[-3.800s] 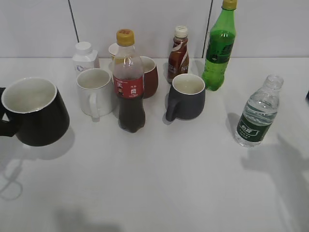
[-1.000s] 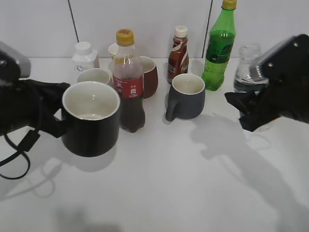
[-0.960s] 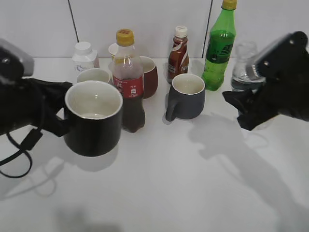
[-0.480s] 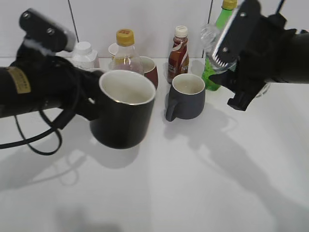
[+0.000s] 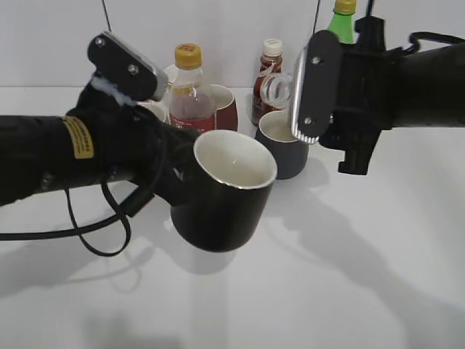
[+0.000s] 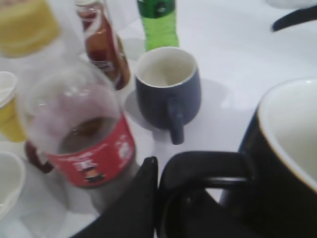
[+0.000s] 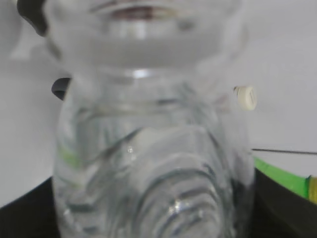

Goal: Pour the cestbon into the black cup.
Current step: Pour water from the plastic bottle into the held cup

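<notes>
My left gripper (image 5: pixel 171 178) is shut on the loop handle of the black cup (image 5: pixel 221 196) and holds it in the air, mouth tilted toward the right arm. In the left wrist view the cup (image 6: pixel 282 168) fills the right side with its handle between my jaws (image 6: pixel 163 198). My right gripper (image 5: pixel 330 87) is shut on the cestbon (image 5: pixel 277 89), a clear capless bottle tipped on its side, neck pointing left above and behind the cup's rim. The bottle (image 7: pixel 148 148) fills the right wrist view; the jaws show at both sides of it.
On the white table behind stand a red-labelled cola bottle (image 5: pixel 190 91), a dark grey mug (image 5: pixel 283 145), a brown drink bottle (image 5: pixel 269 69), a tall green soda bottle (image 5: pixel 341 14), a dark red cup (image 5: pixel 225 109) and a white mug, mostly hidden by my left arm.
My left gripper has carried the black cup right and toward the middle. My right gripper has moved left with the cestbon and tipped it further toward horizontal.
</notes>
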